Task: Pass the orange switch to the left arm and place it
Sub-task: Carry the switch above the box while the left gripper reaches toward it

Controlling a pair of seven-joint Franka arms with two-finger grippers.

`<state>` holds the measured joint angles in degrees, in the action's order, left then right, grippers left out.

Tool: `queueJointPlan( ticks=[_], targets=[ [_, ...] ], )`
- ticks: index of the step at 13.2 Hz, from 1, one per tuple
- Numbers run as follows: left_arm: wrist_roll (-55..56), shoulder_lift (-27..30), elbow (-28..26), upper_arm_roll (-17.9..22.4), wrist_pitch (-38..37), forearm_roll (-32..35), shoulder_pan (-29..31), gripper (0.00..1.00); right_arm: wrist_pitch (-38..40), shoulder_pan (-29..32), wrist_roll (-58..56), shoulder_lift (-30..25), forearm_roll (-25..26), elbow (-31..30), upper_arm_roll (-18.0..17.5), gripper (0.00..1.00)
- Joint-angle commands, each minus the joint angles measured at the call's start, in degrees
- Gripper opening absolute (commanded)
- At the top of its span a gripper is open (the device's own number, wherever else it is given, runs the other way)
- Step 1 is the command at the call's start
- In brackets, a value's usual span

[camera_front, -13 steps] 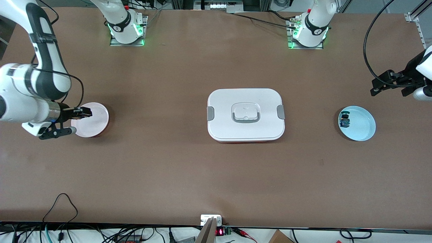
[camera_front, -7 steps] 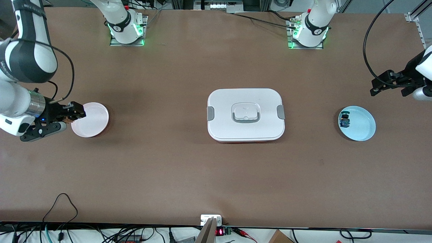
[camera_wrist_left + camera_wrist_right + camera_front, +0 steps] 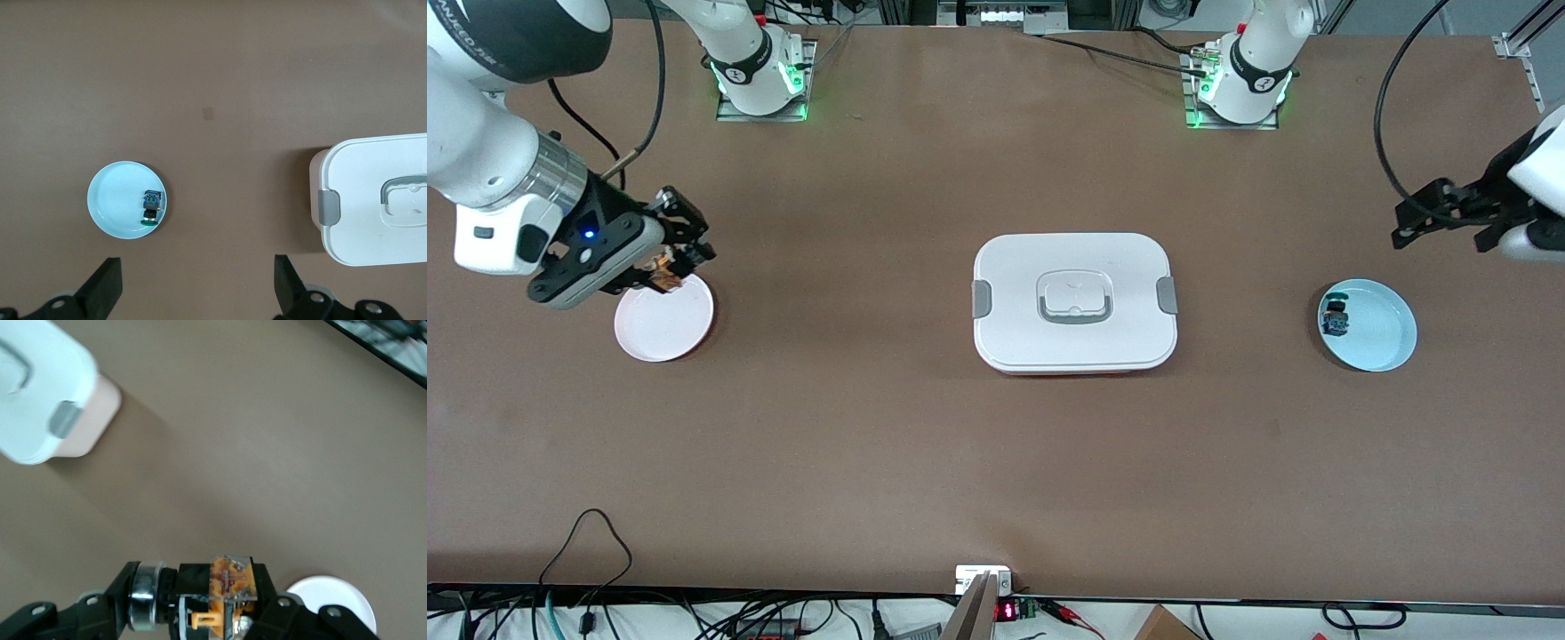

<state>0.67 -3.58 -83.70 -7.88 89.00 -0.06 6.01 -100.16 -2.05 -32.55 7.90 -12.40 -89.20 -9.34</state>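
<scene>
Orange switch (image 3: 232, 587) clamped in right gripper (image 3: 679, 256), aloft over white plate's (image 3: 663, 324) rim. Bare brown table (image 3: 854, 427) all around. White box (image 3: 1074, 300) mid-table, between plates. Left gripper (image 3: 1432, 213) spread wide, empty, above table near blue plate (image 3: 1378, 333) holding blue-green switch (image 3: 1335, 317).

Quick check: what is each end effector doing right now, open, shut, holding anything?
Left end effector: open, empty, above the table near the blue plate.
Right end effector: shut on the orange switch, over the white plate.

- I log one brown surface (image 3: 871, 444).
- Box (image 3: 1074, 302), white, at its middle.
- Pink plate (image 3: 663, 318) toward the right arm's end.
- Blue plate (image 3: 1378, 333) toward the left arm's end.
</scene>
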Motion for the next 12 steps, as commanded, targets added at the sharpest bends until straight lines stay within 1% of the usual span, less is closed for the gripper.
queueJointPlan(
  ticks=[1,2,3,4,5,6,7,8,9,10,11,12],
  targets=[
    [-2.2,-1.3,2.2,0.1,-6.0,-1.0,0.8,1.0,-1.5,0.5,-13.6,0.4,-8.8,0.4,-2.5,0.0],
    [-5.9,-1.2,2.4,0.6,-6.6,-2.9,1.5,1.0,-2.4,0.4,-16.5,0.5,-12.7,0.3,-3.2,0.0],
    [-12.4,-1.3,2.4,1.0,-7.2,-7.9,3.8,1.0,-3.5,0.3,-19.1,0.5,-16.4,0.2,-4.4,0.0],
    [-18.0,-3.0,2.4,1.0,-9.3,-14.2,7.6,1.0,-5.3,0.1,-23.3,0.8,-21.0,-0.2,-5.5,0.0],
    [-19.6,-5.9,2.4,1.0,-12.9,-21.6,10.5,1.0,-6.2,-0.5,-27.0,1.2,-26.1,-1.1,-5.8,0.0],
    [-19.6,-9.6,2.3,1.0,-16.2,-30.2,13.2,1.0,-6.6,-1.4,-30.3,1.7,-33.1,-1.9,-5.8,0.0],
    [-19.2,-13.1,2.0,0.9,-19.4,-38.6,15.7,1.0,-7.2,-2.2,-34.1,2.4,-38.7,-2.2,-5.8,0.0],
    [-17.4,-17.0,1.4,0.9,-22.4,-47.6,16.8,1.0,-9.1,-2.6,-37.8,2.7,-43.4,-2.6,-5.8,0.0],
    [-13.2,-19.6,0.4,0.9,-25.1,-55.3,17.3,1.0,-11.4,-3.5,-42.2,3.6,-47.0,-2.7,-5.8,0.0],
    [-7.8,-19.7,-1.4,0.5,-25.4,-61.3,16.9,1.0,-13.1,-3.8,-48.7,4.9,-52.1,-2.8,-5.8,0.0],
    [-4.3,-19.7,-1.7,-0.3,-24.7,-64.0,16.1,1.0,-13.1,-4.0,-53.4,6.0,-56.6,-3.2,-5.8,0.0],
    [-2.6,-19.5,-1.9,-1.9,-22.2,-65.5,14.5,1.0,-13.2,-5.0,-57.7,7.0,-62.0,-3.3,-5.8,0.0]
  ],
)
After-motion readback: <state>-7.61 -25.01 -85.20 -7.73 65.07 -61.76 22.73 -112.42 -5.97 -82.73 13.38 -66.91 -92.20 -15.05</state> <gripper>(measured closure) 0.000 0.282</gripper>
